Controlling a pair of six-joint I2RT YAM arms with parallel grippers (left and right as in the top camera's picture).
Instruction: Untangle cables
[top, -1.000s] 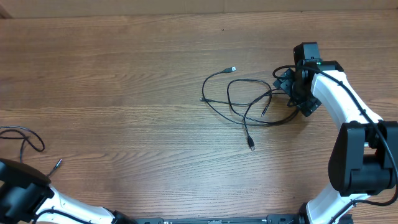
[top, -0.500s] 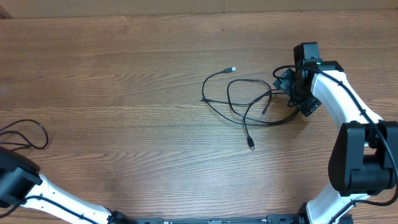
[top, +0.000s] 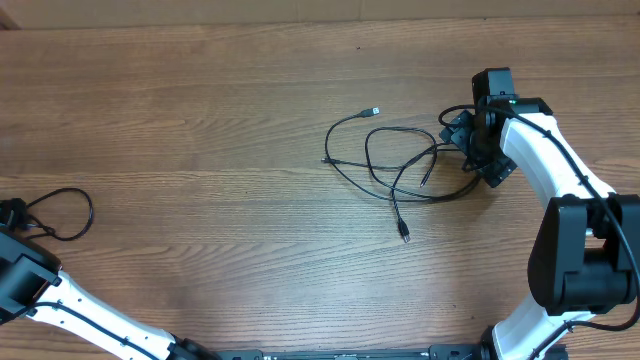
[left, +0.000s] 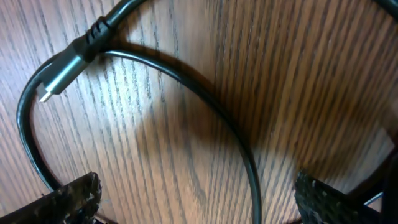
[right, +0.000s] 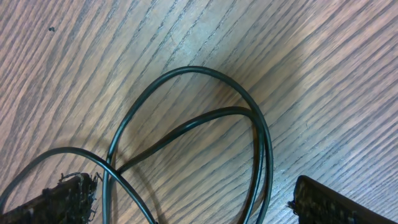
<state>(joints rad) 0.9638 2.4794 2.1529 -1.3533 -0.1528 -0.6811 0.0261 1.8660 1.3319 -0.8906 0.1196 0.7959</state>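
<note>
Two thin black cables lie tangled (top: 400, 168) right of the table's middle, with plugs at the top (top: 374, 110) and bottom (top: 405, 235). My right gripper (top: 478, 150) hangs over the tangle's right end. In the right wrist view it (right: 199, 208) is open, and the cable loops (right: 186, 71) lie on the wood between its fingers. A third cable (top: 72, 214) lies looped at the far left by my left gripper (top: 12, 213). In the left wrist view that gripper (left: 199, 208) is open, the cord (left: 249, 168) curves between its fingers, and its metal-tipped plug (left: 61, 73) lies beyond.
The wooden table (top: 200, 120) runs to a far edge at the top of the overhead view. My right arm (top: 570, 200) rises along the right side. My left arm (top: 60, 300) enters from the bottom left corner.
The left arm has shifted at the left edge, and the single cable's loop has moved and rounded out. My left gripper has opened off it. The right arm and the tangle are still.
</note>
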